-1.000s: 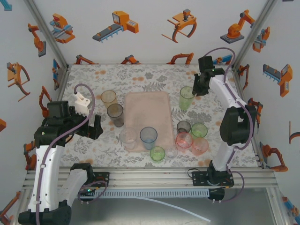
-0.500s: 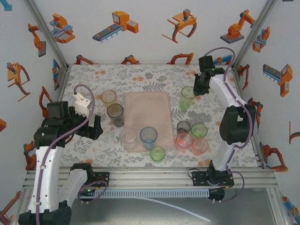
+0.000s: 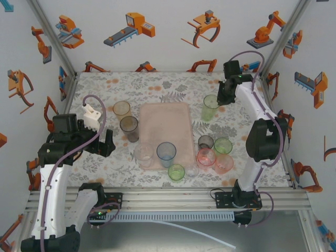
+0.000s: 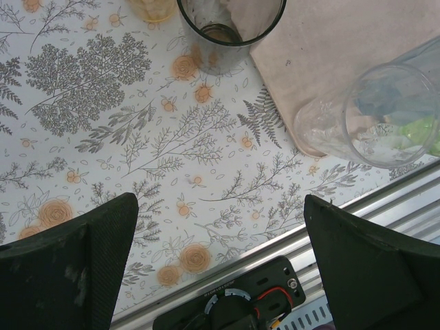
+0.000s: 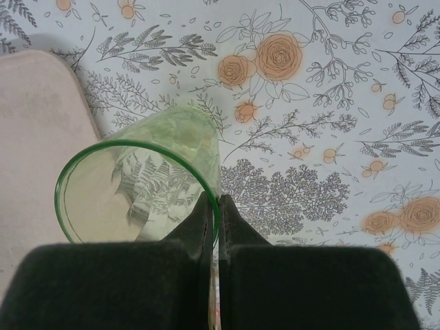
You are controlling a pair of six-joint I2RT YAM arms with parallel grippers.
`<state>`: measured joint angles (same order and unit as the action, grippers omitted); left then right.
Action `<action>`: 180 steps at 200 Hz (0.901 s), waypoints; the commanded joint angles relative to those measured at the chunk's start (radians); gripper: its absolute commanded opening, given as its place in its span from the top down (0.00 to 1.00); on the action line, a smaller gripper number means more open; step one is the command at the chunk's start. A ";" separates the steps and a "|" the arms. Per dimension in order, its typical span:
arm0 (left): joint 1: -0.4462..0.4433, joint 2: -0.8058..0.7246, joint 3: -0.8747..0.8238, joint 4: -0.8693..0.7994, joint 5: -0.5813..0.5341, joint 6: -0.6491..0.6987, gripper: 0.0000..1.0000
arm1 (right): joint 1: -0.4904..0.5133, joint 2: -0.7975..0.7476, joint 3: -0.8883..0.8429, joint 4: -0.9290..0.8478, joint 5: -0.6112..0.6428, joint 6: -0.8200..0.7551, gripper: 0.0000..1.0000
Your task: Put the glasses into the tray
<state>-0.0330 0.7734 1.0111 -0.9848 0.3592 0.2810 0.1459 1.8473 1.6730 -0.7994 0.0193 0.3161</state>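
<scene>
1. Right gripper (image 5: 214, 203): fingers clenched on the rim of the tall green tumbler (image 5: 137, 182), which is just right of the tray (image 3: 163, 118), by its far-right corner.
2. Left gripper (image 4: 220, 206): fingers spread wide, grasping nothing, left of the tray's near end.
3. Blue tumbler (image 3: 166, 152) stands on the tray's near end.
4. Clear tumbler (image 3: 143, 154) sits at the near-left corner.
5. Smoky tumbler (image 3: 129, 127) sits just beside the left edge.
</scene>
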 commanded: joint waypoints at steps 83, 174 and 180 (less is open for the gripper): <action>-0.004 -0.004 -0.006 0.002 0.004 -0.002 0.01 | -0.008 -0.233 -0.005 -0.057 -0.012 0.007 1.00; -0.005 0.014 0.008 0.026 -0.020 -0.001 0.01 | 0.157 -0.458 -0.077 -0.176 0.005 0.009 1.00; -0.005 0.018 0.013 0.025 -0.022 0.002 0.01 | 0.177 -0.468 -0.084 -0.182 -0.004 0.012 1.00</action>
<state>-0.0330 0.7856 1.0111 -0.9756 0.3500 0.2810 0.2584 1.4395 1.6188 -0.9375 0.0196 0.3172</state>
